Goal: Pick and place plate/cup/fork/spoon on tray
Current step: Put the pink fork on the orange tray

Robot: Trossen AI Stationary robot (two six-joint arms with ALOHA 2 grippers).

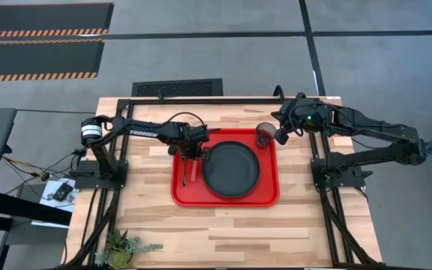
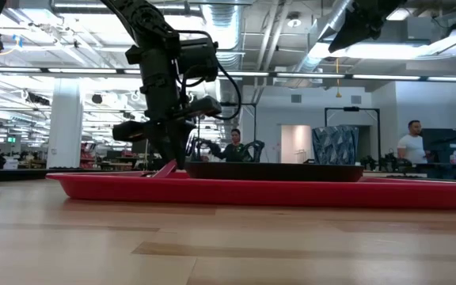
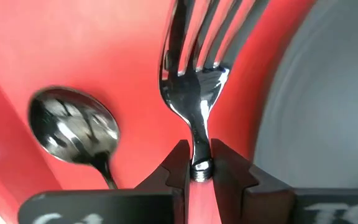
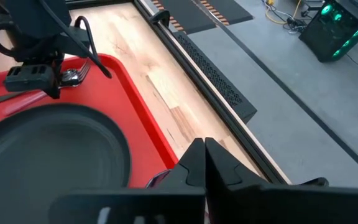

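The red tray (image 1: 270,196) lies mid-table and holds the black plate (image 1: 231,169). The dark-red cup (image 1: 265,135) stands in its far right corner. The spoon (image 3: 73,127) lies on the tray's left part, left of the plate. My left gripper (image 1: 193,150) is above that part, shut on the fork (image 3: 194,81), which has silver tines and a red-pink handle (image 2: 165,169). My right gripper (image 4: 204,155) is shut and empty, raised just right of the cup, beyond the tray's far right corner. My left gripper pinches the fork's neck (image 3: 199,149), where the metal meets the red-pink handle, between its two fingers. The fingers come from above, pointing down, and lie across the fork. The fork slants, and its handle (image 4: 23,102) runs down to the tray floor beside the spoon.
A small potted plant (image 1: 122,246) sits at the table's near left corner. Bare wood lies near and to both sides of the tray. People show in the room beyond the table in the low view.
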